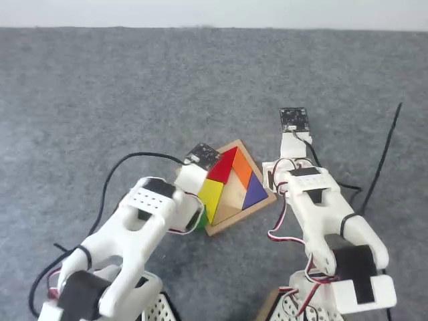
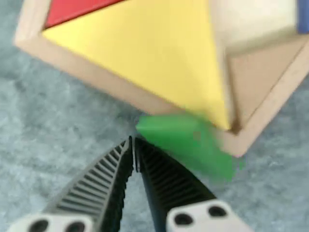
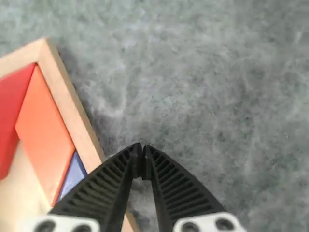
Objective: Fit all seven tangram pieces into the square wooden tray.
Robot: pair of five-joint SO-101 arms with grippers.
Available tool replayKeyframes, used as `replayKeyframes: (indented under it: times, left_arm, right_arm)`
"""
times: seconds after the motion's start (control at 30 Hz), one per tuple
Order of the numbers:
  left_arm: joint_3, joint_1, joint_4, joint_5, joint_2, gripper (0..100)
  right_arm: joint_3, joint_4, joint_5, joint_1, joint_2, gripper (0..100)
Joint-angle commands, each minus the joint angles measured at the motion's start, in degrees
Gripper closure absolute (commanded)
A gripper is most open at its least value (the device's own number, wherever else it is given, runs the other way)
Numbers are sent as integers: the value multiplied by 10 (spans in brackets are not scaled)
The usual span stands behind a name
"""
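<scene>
The square wooden tray [image 1: 265, 201] lies mid-table, turned like a diamond. It holds a red piece [image 1: 225, 164], an orange piece [image 1: 242, 168], a yellow piece [image 1: 211, 195], a blue piece [image 1: 255, 192] and plain wood-coloured pieces [image 1: 231, 198]. A green piece [image 2: 193, 142] lies outside on the carpet, against the tray's rim [image 2: 91, 72] beside the yellow piece [image 2: 145, 53]. My left gripper [image 2: 133, 140] is shut and empty, its tips just short of the green piece. My right gripper [image 3: 141, 146] is shut and empty over carpet, close beside the tray's rim [image 3: 72, 106] on the orange [image 3: 43, 130] and blue [image 3: 72, 176] side.
Grey carpet [image 1: 100, 93] covers the whole table, with open room on the far side and to both sides. Black cables run from the left arm [image 1: 107, 194] and past the right arm [image 1: 384, 157].
</scene>
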Motion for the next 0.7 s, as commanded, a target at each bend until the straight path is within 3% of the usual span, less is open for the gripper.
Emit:
replayKeyframes:
  times: [0.0, 0.67]
  left_arm:
    - [-21, 26, -31, 54, -26, 988]
    - [-72, 38, -46, 164, -36, 988]
  right_arm:
    - [-17, 9, -11, -23, -7, 991]
    - [38, 35, -12, -72, -72, 991]
